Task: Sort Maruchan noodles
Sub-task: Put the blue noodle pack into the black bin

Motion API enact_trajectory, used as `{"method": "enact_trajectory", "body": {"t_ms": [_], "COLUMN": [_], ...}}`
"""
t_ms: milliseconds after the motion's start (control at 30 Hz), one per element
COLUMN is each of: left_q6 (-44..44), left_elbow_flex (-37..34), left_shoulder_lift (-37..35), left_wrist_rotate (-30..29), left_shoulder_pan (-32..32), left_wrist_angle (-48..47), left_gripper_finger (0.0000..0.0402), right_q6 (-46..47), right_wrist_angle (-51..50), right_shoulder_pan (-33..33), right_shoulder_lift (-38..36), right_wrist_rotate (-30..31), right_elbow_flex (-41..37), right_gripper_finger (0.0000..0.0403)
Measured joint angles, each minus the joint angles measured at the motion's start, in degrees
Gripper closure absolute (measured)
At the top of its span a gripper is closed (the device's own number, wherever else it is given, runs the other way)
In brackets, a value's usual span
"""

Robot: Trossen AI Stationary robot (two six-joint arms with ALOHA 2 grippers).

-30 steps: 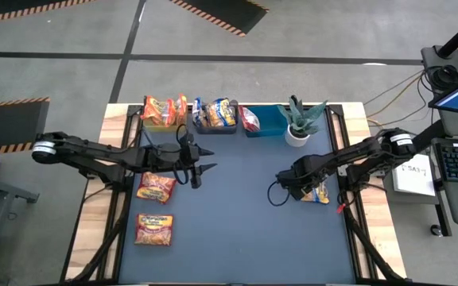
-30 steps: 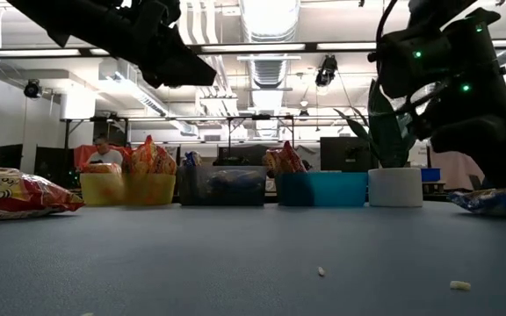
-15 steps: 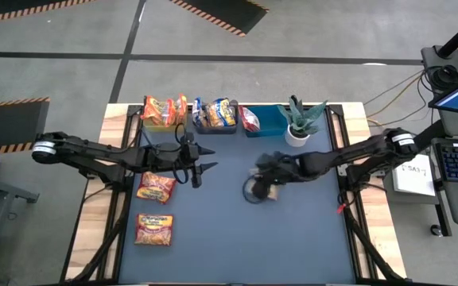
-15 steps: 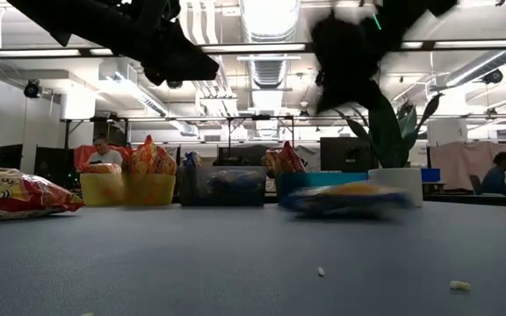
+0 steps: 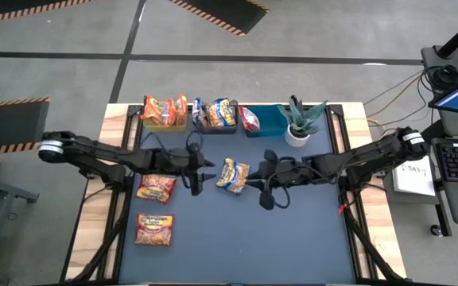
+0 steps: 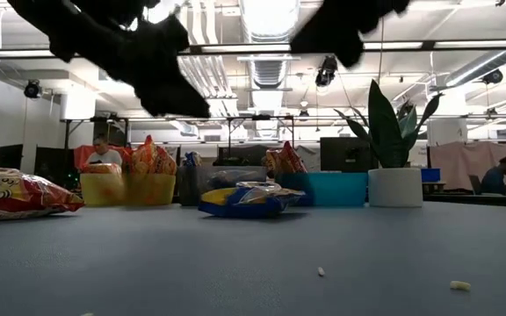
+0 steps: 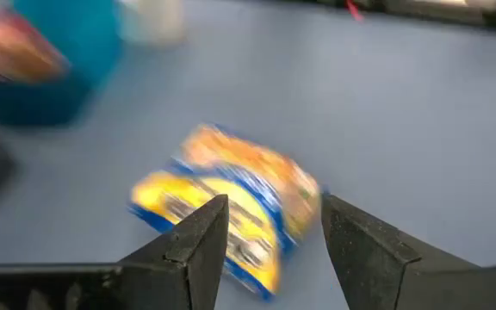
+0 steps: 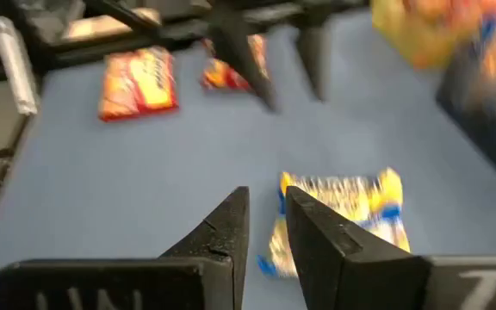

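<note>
Item: yellow-and-blue noodle packet, flat mid-table, between my grippers. Left gripper: fingers apart, empty, beside it. Right gripper: nearly closed, empty. Best handling: straddle packet squarely, pinch crinkled edge, lift toward rear bins.
</note>
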Motion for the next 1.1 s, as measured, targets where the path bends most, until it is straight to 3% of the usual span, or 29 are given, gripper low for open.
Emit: {"method": "enact_trajectory", "body": {"t_ms": [267,433,667,933,1100], "left_q6": [-2.47,-2.50,-2.35,-2.97,-3.65], "left_elbow_flex": [0.04,0.15,0.40,0.19,0.24], "left_shoulder_lift": [13.93,20.35,24.86,27.51,28.50], "left_wrist_rotate": [1.90,1.77,1.26,1.28,0.87], "left_shoulder_pan": [-0.81,-0.75,-0.68,-0.66,-0.66], "left_wrist_angle": [7.83,11.98,15.11,14.78,15.59], "left_gripper_finger": [0.0231,0.0231,0.0231,0.0231,0.0231], "right_q6": [14.89,24.70,31.98,32.98,33.62], "right_wrist_angle": [1.37,4.27,8.41,21.43,26.32], "right_shoulder_pan": [-3.03,-6.66,-11.26,-13.97,-14.45], "right_shoulder_lift": [2.09,2.37,2.75,5.12,9.43], "right_wrist_rotate": [0.59,0.17,-0.02,0.07,-0.04], "right_elbow_flex": [-10.92,-15.48,-19.14,-22.19,-22.11], "right_gripper_finger": [0.0344,0.0330,0.0254,0.0149,0.0107]}}
